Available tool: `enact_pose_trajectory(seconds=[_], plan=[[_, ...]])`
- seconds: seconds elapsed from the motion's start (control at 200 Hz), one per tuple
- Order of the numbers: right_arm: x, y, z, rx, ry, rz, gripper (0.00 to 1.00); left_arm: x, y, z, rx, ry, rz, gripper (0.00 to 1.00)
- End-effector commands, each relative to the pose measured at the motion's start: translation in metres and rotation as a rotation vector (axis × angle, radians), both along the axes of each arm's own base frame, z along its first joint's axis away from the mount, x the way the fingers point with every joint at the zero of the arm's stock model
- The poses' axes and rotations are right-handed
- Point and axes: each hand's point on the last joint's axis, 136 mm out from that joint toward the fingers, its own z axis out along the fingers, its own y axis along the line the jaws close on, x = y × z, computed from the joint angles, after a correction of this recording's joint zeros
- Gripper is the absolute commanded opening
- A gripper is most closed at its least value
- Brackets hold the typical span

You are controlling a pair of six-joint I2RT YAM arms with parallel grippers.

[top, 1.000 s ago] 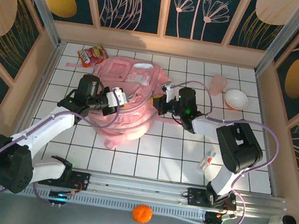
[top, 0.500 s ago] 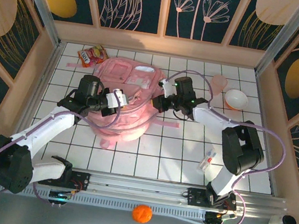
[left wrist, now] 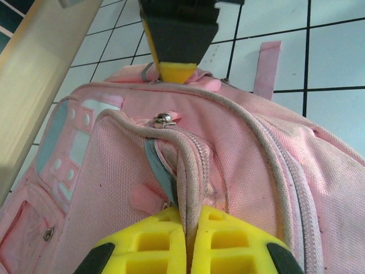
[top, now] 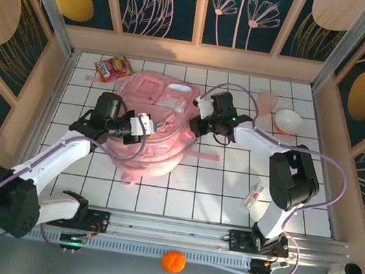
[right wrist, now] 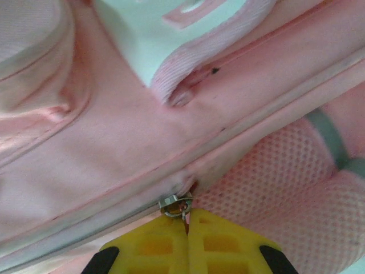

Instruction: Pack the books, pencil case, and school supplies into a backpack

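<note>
My right gripper is clamped shut on the zipper pull of the backpack. My left gripper, shut on its edge, lies opposite, along the zip line.

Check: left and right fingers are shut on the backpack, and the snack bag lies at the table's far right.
Wrong side: the snack bag lies at the table's far left, per the top view. The left fingers and right fingers are shut on the backpack.
</note>
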Motion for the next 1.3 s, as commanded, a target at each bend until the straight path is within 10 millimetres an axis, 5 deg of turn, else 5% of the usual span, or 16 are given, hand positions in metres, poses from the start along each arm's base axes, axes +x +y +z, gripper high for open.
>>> enact_pose_trajectory(seconds=[0.0,0.185,0.285,0.475,0.616,0.856,1.296], plan=[[0.063,-0.057,-0.006,-0.149,-0.135,-0.212,0.0,-0.026,-0.013,0.023,-0.055,-0.059,-0.144,0.0],[0.083,-0.069,-0.01,-0.118,-0.151,-0.246,0.0,-0.037,-0.02,0.016,-0.032,-0.035,-0.175,0.0],[0.075,-0.068,-0.005,-0.083,-0.162,-0.22,0.0,-0.027,-0.018,0.017,-0.048,-0.041,-0.106,0.0],[0.028,-0.068,0.04,0.074,-0.295,-0.165,0.36,-0.02,-0.024,0.025,-0.167,-0.007,-0.052,0.0],[-0.018,-0.066,0.082,0.214,-0.455,-0.071,0.44,-0.023,-0.027,0.021,-0.193,0.018,-0.061,0.0],[-0.073,-0.025,0.094,0.243,-0.52,0.208,0.49,-0.023,-0.032,0.021,-0.234,0.043,-0.071,0.0],[-0.073,-0.014,0.105,0.287,-0.5,0.241,0.5,0.002,-0.032,0.046,-0.303,0.03,0.036,0.0]])
